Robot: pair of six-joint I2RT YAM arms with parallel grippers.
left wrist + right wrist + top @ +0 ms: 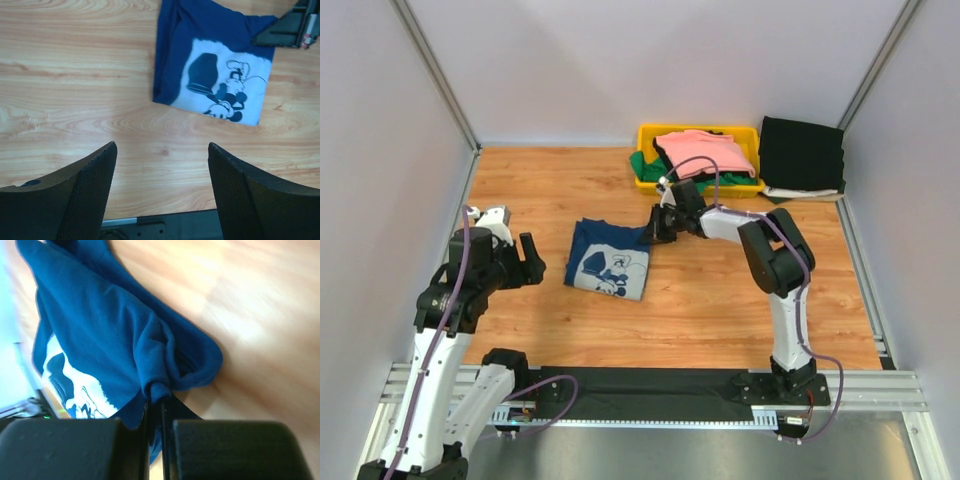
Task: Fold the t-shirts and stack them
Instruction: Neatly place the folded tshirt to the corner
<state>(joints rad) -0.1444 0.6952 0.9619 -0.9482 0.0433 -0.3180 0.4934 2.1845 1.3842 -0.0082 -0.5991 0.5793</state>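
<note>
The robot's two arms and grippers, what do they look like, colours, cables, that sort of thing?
The left arm and right arm are both white links with black joint housings, and a purple cable runs along each. The left gripper has broad black fingers with fine mesh-textured inner faces; the right gripper is black and blocky.

The navy blue t-shirt (608,260) bears a white printed patch with a dark cartoon figure. The surface (550,190) is light orange-brown wood grain. Far right, the yellow bin (648,129) holds a pink t-shirt (705,148) over a green t-shirt (645,165). Right of it lies a black t-shirt (802,152). The left gripper (162,150) and right gripper (160,412) are black.
</note>
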